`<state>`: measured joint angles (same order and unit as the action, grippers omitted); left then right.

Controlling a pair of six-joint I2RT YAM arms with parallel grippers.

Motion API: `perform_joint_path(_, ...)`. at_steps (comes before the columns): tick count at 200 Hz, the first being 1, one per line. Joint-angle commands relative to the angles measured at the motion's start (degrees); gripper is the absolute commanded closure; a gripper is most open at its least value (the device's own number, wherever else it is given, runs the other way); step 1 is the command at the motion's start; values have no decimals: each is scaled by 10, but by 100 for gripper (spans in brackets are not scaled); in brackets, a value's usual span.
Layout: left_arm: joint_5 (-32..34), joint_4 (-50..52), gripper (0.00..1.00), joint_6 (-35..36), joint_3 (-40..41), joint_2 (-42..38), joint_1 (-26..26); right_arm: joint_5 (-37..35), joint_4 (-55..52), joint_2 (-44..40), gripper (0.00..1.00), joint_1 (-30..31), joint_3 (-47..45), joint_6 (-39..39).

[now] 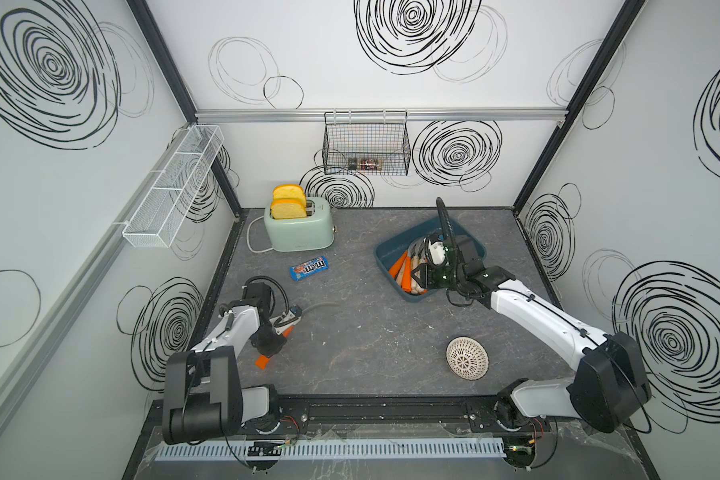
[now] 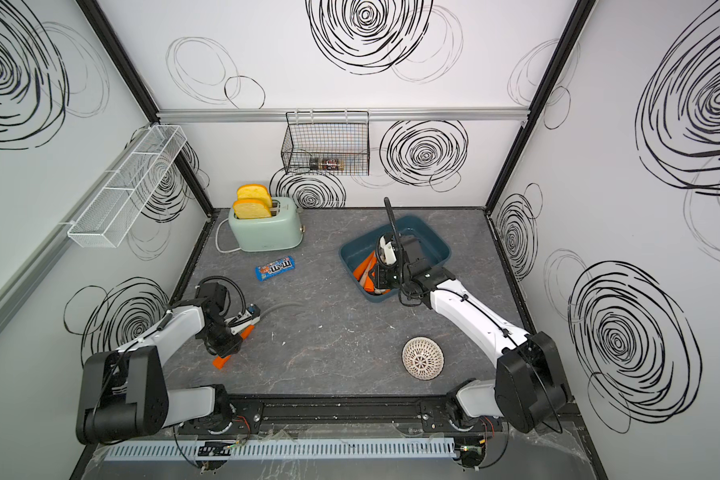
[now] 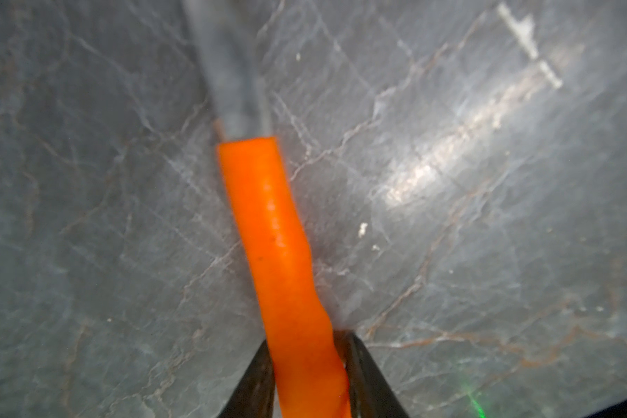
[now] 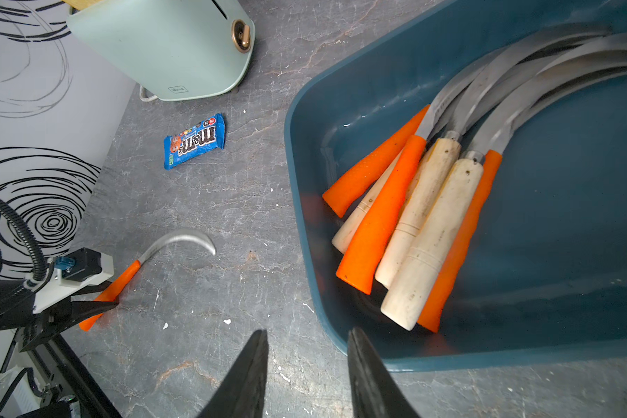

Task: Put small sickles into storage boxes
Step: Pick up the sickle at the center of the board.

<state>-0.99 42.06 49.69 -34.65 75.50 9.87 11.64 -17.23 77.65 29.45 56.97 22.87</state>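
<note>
**A:** Where is there room to move?

**B:** The table [image 1: 371, 332] is bare grey from 6 o'clock up through the centre. The objects sit toward the edges. A toaster [image 1: 298, 230] stands at 11 o'clock by the back wall, with a candy packet [image 1: 309, 268] just in front of it. A lattice bowl [image 1: 467, 358] sits at 5 o'clock, near the right forearm.

**A:** And the containers?

**B:** The teal tray [image 1: 385, 253] sits askew at 2 o'clock, short of the table's right edge. The bundled sickles [image 4: 413, 217] lie in it with orange and pale wooden handles overlapping. The handles point to the tray's near end and the blades curve toward its far end. The toaster holds two bread slices [image 1: 288, 203]. On the back wall at 12 o'clock, a wire basket [image 1: 366, 145] holds small jars [image 1: 364, 164]. A mesh shelf [image 1: 171, 195] hangs on the left wall at 10 o'clock.

**A:** The grippers?

**B:** The right gripper [image 4: 307, 347] hangs by the tray's near rim, jaws parted, nothing between them. The left gripper [image 3: 308, 347] is at 8 o'clock, close to the table's left edge. It is still closing on the orange handle of the loose sickle [image 4: 124, 277], whose blade arcs toward 3 o'clock. I cannot tell whether that sickle is off the table.
</note>
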Motion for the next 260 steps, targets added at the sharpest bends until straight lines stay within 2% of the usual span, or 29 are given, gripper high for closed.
perform_joint_path(1,8,-1,79,12,16,11,1,4,9,-17,60,-3,-7,-8)
perform_joint_path(19,0,10,87,12,5,4,2,4,10,-18,60,-4,-6,-8)
perform_joint_path(69,-16,32,92,10,-14,-10,2,4,6,-18,60,-9,-3,-9)
perform_joint_path(79,-20,40,95,10,-19,-15,2,4,6,-18,60,-10,-2,-9)
perform_joint_path(83,-22,43,100,11,-22,-16,2,3,5,-18,60,-10,-2,-10)
perform_joint_path(139,-45,85,100,12,-66,-54,1,3,-8,-27,60,-36,10,-24)
perform_joint_path(211,-88,124,100,-12,-128,-61,-11,3,-9,-44,60,-58,14,-33)
perform_joint_path(237,-106,141,100,-37,-165,-61,-35,-1,-17,-51,60,-64,21,-38)
perform_joint_path(260,-111,147,100,-70,-202,-58,-76,-6,-25,-62,60,-73,27,-46)
